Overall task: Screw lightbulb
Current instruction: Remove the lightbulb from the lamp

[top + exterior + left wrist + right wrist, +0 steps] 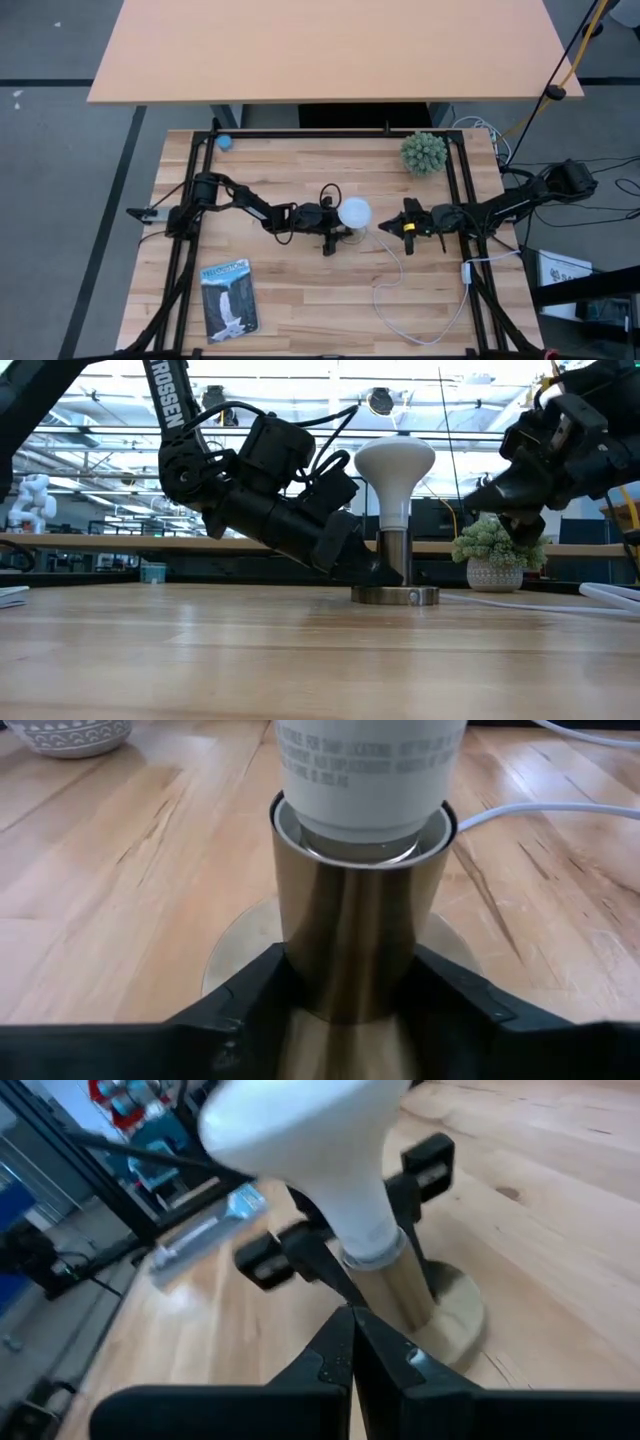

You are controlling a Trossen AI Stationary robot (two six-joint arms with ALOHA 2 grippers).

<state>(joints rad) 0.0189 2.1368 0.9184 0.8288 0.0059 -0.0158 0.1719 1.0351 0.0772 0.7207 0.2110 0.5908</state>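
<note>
Wooden tabletop [300, 310] fills the middle of the high view, with a second plain desk across the top of the frame. At frame centre the lightbulb [354, 212] is seen standing upright in a brass socket [394, 557] on a round base [395, 596]. Its neck is already seated inside the socket rim in the left wrist view; whether it is fully tightened cannot be told, so some final turning may be left. The left gripper [350, 1020] is clamped on the socket barrel, fingers pressed to both sides, steadying it. The right gripper [408, 221] is held just right of the bulb, apart from it, fingers closed together on nothing in its wrist view. The bulb is seen as white and frosted, a rounded dome tapering to a pale grey neck with small printed text. A white cord [420, 320] is trailed from the base toward the lower right.
</note>
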